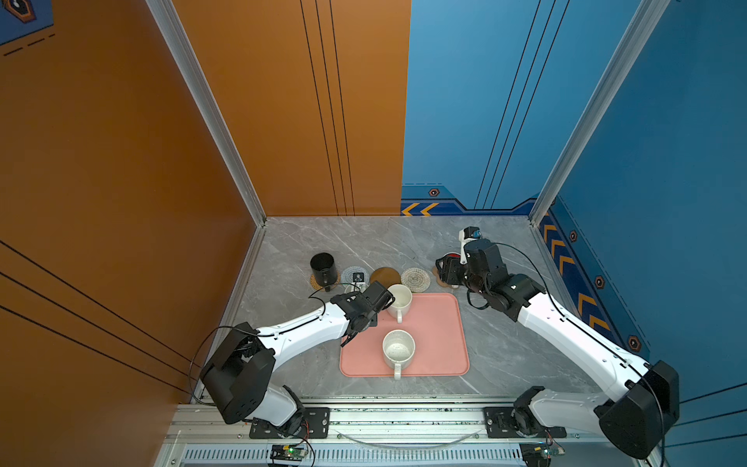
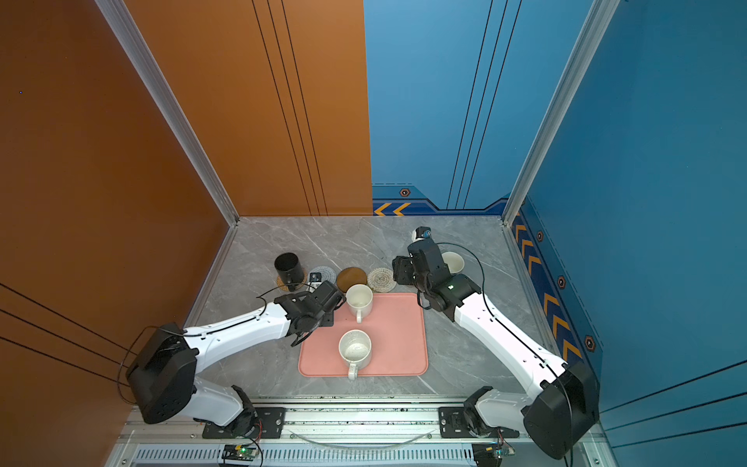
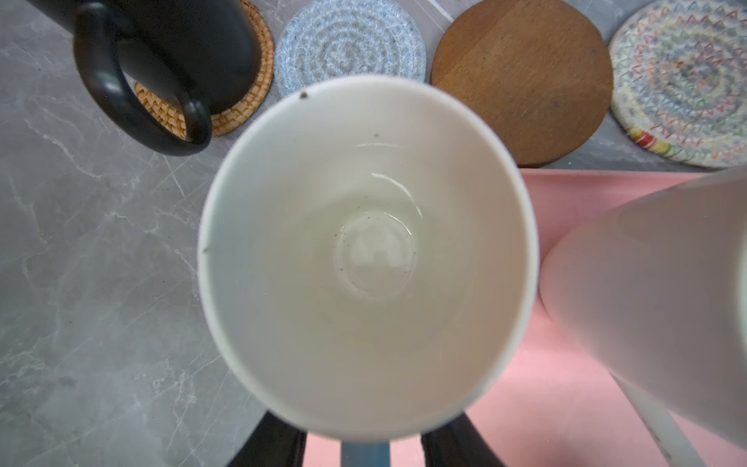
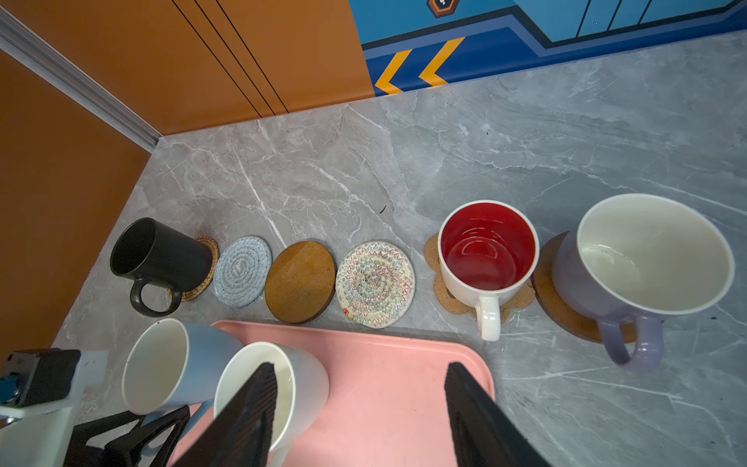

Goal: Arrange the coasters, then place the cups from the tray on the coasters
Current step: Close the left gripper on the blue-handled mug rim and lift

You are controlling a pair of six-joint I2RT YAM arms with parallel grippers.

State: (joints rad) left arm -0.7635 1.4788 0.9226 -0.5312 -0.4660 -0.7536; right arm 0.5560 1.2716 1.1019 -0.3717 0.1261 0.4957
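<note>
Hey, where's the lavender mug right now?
In the right wrist view, the lavender mug sits on a brown round coaster at the right end of the coaster row, beside the red-lined mug.

Coaster row beyond the pink tray [image 4: 424, 351], mid-frame.
From frame left to right: black mug [image 4: 161, 258] on orange rattan coaster [image 4: 206, 267]; grey woven coaster [image 4: 241, 271], brown round coaster [image 4: 301, 282] and multicoloured woven coaster [image 4: 375, 283], all unoccupied; red-lined white mug [image 4: 487, 258] on paw-print coaster [image 4: 444, 293]; lavender mug [image 4: 646, 258] on second brown coaster [image 4: 551, 291]. Lower left: light blue mug [image 4: 178, 364] beside plain white mug [image 4: 299, 380] at the tray corner. Right gripper [image 4: 359, 366], bottom edge: jaws spread, empty.
</note>
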